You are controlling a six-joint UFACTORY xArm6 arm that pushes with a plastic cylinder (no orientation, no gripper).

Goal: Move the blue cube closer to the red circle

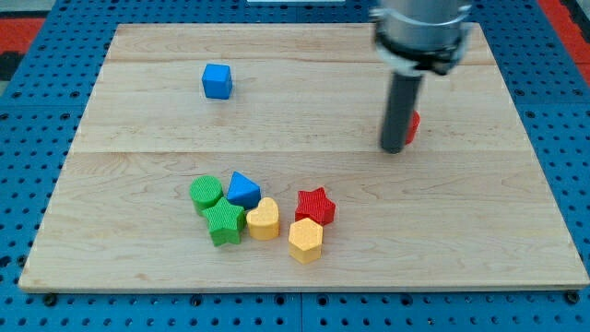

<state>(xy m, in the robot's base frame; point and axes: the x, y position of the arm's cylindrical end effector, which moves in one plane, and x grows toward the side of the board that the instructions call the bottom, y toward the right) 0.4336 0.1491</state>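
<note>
Resting on the pale wooden board (304, 277), my tip (394, 148) is sitting in the view's upper right, with the dark rod standing upright and covering most of a red block (413, 125) just behind it; I am seeing only a sliver of that block, so I cannot tell its shape or whether the tip is touching it. I am working with a bare rod, so no jaws are opening or closing on anything. The blue cube (218, 81) is lying well apart from the tip, far toward the view's left and near the top edge, alone on the planks. Toward the view's bottom centre a cluster is huddling together: a green cylinder (206, 194), a green star (224, 222), a blue triangular block (243, 189), a yellow heart-like block (264, 219), a red star (315, 205) and a yellow hexagon (306, 240). The blocks are showing fine ribbed surfaces, the board is showing light grain with seams between planks, and a blue studded mat (37, 138) is surrounding it.
</note>
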